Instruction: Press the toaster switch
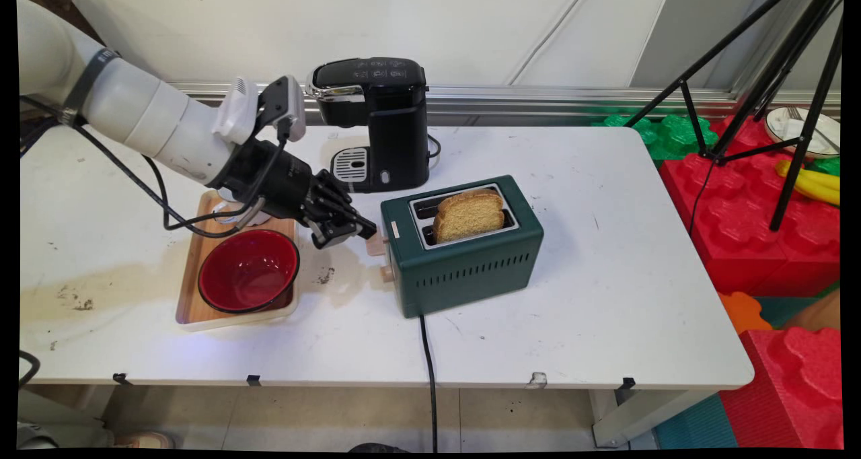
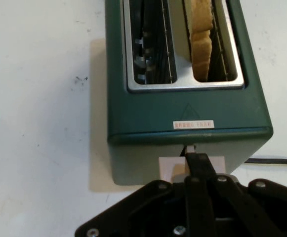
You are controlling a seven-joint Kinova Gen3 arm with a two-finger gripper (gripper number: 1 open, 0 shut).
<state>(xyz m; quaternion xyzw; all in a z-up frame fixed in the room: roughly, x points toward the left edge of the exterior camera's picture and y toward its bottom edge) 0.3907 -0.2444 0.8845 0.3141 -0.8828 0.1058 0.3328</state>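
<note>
Main view looks down across the white surface (image 1: 605, 257) toward the wall. Hand view sits close above the dark green metal two-slot toaster (image 1: 464, 247) (image 2: 187, 106), which both share.

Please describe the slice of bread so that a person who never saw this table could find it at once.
Look at the dark green metal toaster near the middle of the white table, right of the black coffee machine. The golden-brown slice of toasted bread stands out of one of its two top slots; the other slot is empty.
</note>
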